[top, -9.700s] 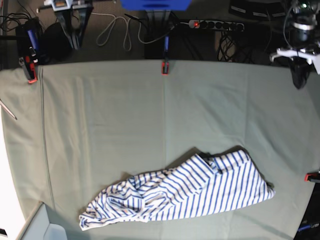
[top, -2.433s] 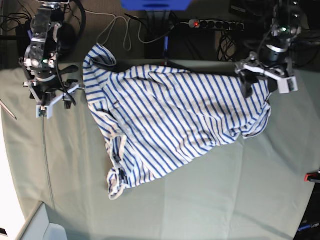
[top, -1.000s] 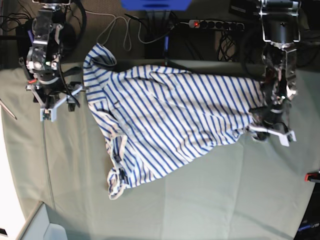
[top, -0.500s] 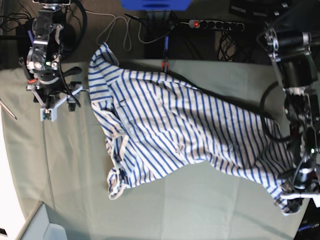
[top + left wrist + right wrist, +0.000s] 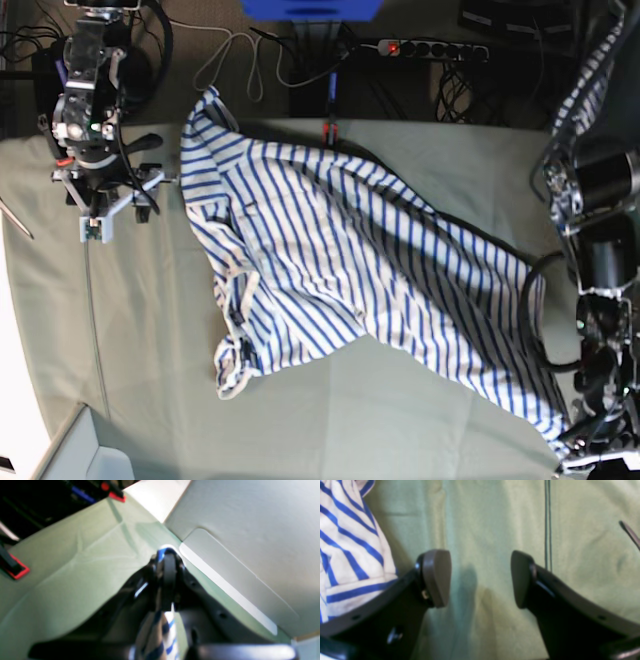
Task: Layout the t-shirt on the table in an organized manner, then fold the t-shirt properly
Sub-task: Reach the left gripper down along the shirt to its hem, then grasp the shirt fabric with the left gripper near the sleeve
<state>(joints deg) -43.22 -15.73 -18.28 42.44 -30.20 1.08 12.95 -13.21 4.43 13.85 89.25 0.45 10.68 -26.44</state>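
No writing was readable. The t-shirt (image 5: 340,270) lay spread slantwise across the table (image 5: 400,420). The left gripper (image 5: 167,565) pinched its hem at the table's corner; the right gripper (image 5: 480,577) gaped empty beside a sleeve.

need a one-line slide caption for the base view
Left claw pinches one corner of the white, blue-striped fabric t-shirt at the near edge of the grey-green cloth-covered table; open right claw hovers beside it.
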